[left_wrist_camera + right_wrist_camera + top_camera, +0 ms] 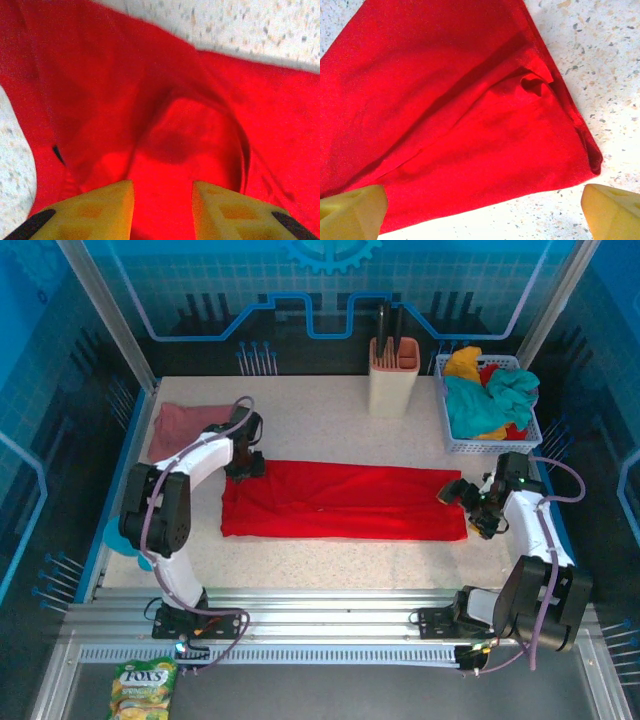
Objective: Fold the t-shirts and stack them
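We see the red t-shirt (345, 500) lying on the table (330, 565) as a long, narrow band. Its long axis runs from left to right, roughly parallel to the near edge, and the two arms stand at its opposite ends. The left gripper (245, 468) is down on the band's far-left corner. From the left wrist, its fingers (107, 210) stand a modest gap apart with red cloth lying in and beyond that gap, and we cannot tell whether a fold is pinched. The right gripper (455, 492) sits at the right end. Its fingers (352, 212) are spread wide with nothing between them, and the shirt's end edge and its near corner lie just ahead of them. We judge that the next fold must shorten the band along its length, so each end belongs to the arm already beside it. The dusty pink t-shirt (185, 425) lies apart at the far-left corner of the table, behind the left gripper. It is much closer to that arm than to the right one.
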You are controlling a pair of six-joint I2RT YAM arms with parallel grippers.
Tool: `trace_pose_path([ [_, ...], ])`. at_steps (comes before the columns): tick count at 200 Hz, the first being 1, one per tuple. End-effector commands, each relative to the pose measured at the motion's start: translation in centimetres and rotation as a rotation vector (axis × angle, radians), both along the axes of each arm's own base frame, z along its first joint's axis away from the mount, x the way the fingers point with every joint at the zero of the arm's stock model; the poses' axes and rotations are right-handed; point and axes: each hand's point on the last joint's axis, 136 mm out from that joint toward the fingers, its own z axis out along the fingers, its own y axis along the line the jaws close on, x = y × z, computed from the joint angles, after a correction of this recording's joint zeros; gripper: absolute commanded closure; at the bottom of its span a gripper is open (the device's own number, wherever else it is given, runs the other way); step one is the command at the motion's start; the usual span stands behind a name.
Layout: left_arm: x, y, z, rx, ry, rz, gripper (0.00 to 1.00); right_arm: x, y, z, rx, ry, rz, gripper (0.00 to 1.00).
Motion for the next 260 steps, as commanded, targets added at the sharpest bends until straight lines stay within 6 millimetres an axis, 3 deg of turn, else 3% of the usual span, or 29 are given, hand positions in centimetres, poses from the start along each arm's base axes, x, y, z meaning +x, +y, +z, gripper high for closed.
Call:
trace_pose_path([
  [1,2.3,0.6,0.9,0.078,-0.071,-0.053,0.64,0.6,0.7,0.5,0.024,-0.021,0.033,0.00],
  [99,2.8,0.2,-1.8,0.072,-0.011,-0.065,0.73,1.0,0.6,-0.4,0.032,-0.006,0.043,0.00],
  [121,2.9,0.4,-1.8,0.081,-0.012,-0.050,0.85,1.0,0.6,-0.5,0.031,-0.002,0.043,0.01],
  [137,3.0,1.0,-1.4,0.111,-0.006,-0.026,1.00,0.9,0.6,-0.6,0.033,-0.001,0.044,0.01],
  [160,3.0,1.3,-0.3,0.123,-0.021,-0.008,1.00,0.9,0.6,-0.6,0.033,-0.002,0.044,0.01],
  [204,2.5,3.7,1.9,0.186,-0.036,0.081,1.00,0.9,0.7,-0.6,0.035,0.000,0.047,0.01],
  [255,2.2,4.1,0.4,0.181,0.017,0.115,1.00,0.8,0.8,-0.8,0.044,0.003,0.049,0.01],
  [260,2.2,4.1,0.4,0.174,0.015,0.118,0.96,0.8,0.8,-0.8,0.043,0.003,0.050,0.01],
])
